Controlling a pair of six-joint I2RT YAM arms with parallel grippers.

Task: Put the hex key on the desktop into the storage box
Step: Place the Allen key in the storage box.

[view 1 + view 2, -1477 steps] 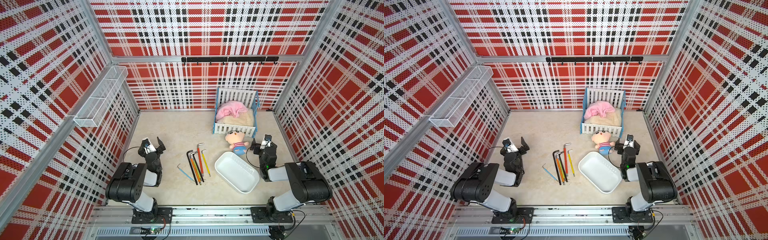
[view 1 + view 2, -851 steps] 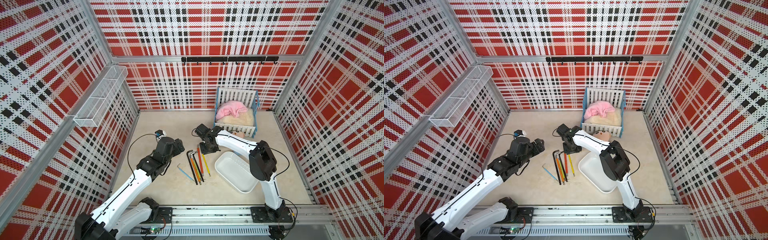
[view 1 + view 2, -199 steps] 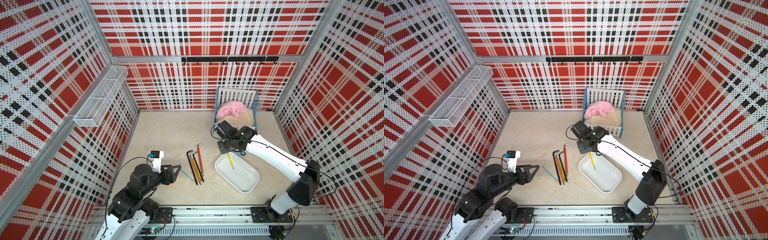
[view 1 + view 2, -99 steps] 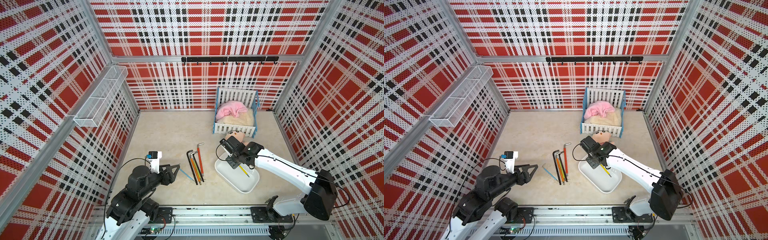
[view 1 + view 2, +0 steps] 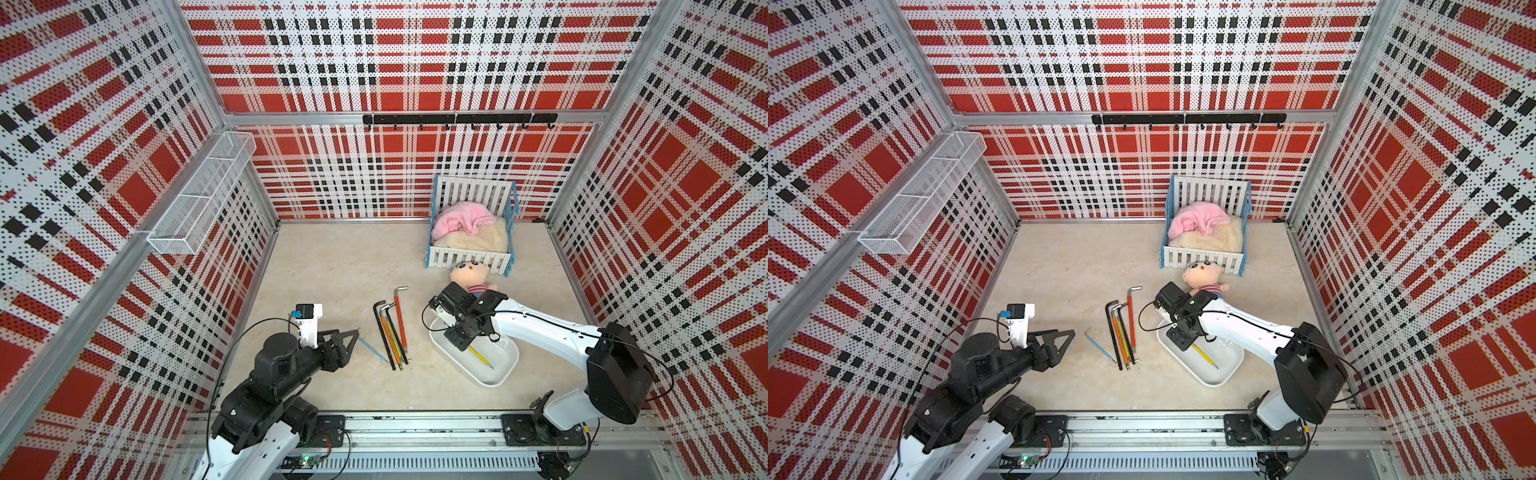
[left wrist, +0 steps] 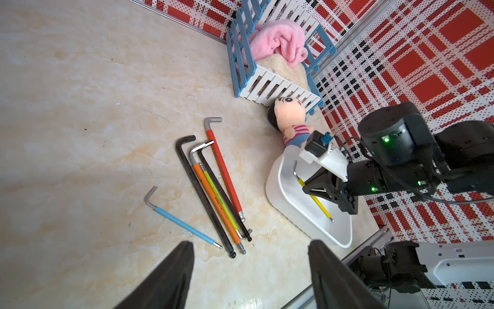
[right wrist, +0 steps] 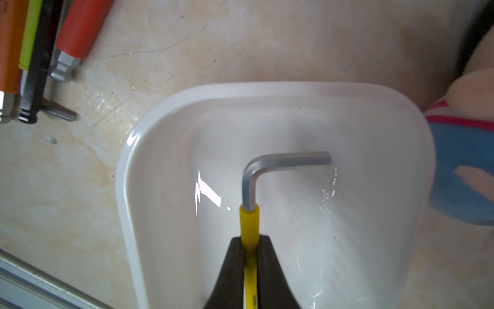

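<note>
Over the beige surface (image 5: 332, 257), in both top views, the right gripper (image 5: 463, 343) sat low within the white storage box (image 5: 496, 379), its jaws clamped on a yellow hex key (image 5: 480, 357). The key's long axis ran roughly along the box's length, with its straight tip aimed at the box's near end. The left gripper (image 5: 351, 338) hovered beside the loose hex keys (image 5: 392, 332) lying on the surface, well apart from the box.

From the left wrist view, the left gripper's two dark fingers (image 6: 171, 270) stood wide apart with nothing between them. Beyond them, the yellow hex key (image 6: 318, 204) slanted along the storage box (image 6: 275, 192), its bent end toward the doll (image 6: 287, 117).

From the right wrist view, the fingertips (image 7: 235, 248) squeezed the yellow sleeve just behind the bare steel bend. The short arm turned off sideways above the glossy box floor. I could not tell whether the key touched that floor.

To my eye the key looked light, thin and rigid. Its smooth sleeve could probably swivel in so narrow a pinch. The sleeve near the bend seemed a fair place to hold it, though a grip at mid-shank would likely balance it better. Being hard steel, it would likely take a short drop unharmed, but it might skate on the slick plastic.
</note>
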